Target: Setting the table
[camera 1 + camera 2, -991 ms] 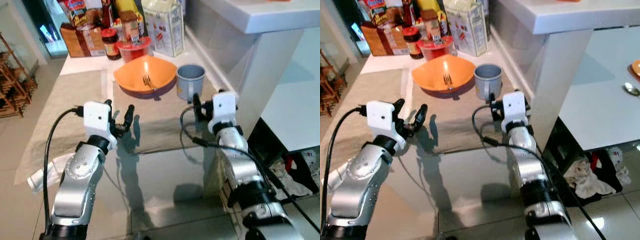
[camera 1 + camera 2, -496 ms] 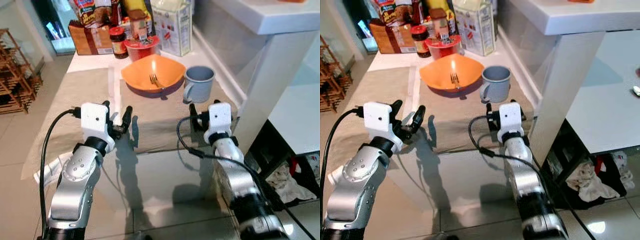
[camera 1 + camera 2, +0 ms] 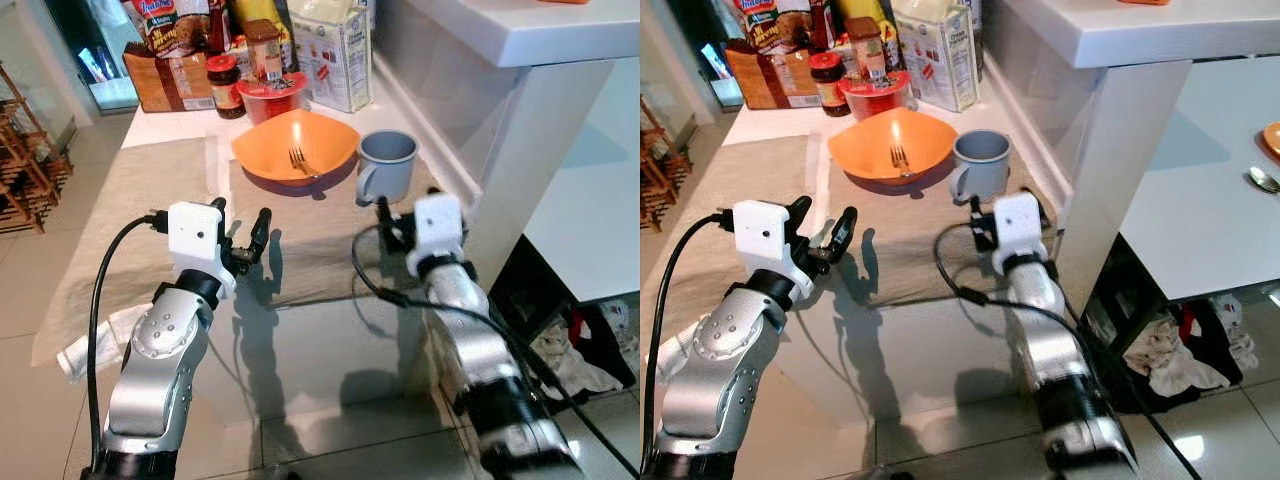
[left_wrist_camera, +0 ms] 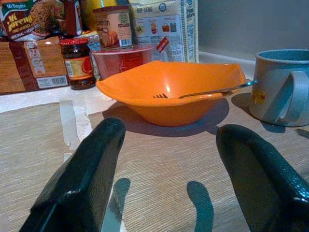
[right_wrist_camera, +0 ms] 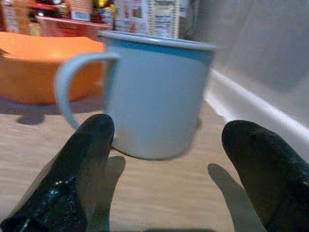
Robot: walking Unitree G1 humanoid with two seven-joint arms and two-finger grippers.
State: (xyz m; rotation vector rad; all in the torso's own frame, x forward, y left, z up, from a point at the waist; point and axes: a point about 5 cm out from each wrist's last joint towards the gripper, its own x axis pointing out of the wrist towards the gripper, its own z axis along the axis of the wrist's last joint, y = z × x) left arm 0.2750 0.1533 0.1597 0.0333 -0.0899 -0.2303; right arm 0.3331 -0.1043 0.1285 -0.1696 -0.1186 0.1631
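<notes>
Nearest the camera, both silver arms reach forward over the floor in front of the worktop. The left hand hovers above the near edge of a beige cloth mat, its two black fingers spread wide with nothing between them. The right hand is held low over the same mat, just short of a grey-blue mug; its fingers are also spread apart and empty, with the mug framed between them but not touched. The mug stands upright on the mat with its handle turned toward the robot's left. Just beside it, on the robot's left, sits an orange bowl at the far part of the mat, with a metal fork resting inside, its handle leaning on the rim toward the mug. A second beige mat lies further to the left. Behind the bowl stand a red tub, a dark jar with a red lid, a spice jar, a white milk carton and a brown packet, grouped at the back of the worktop beside the wall.
</notes>
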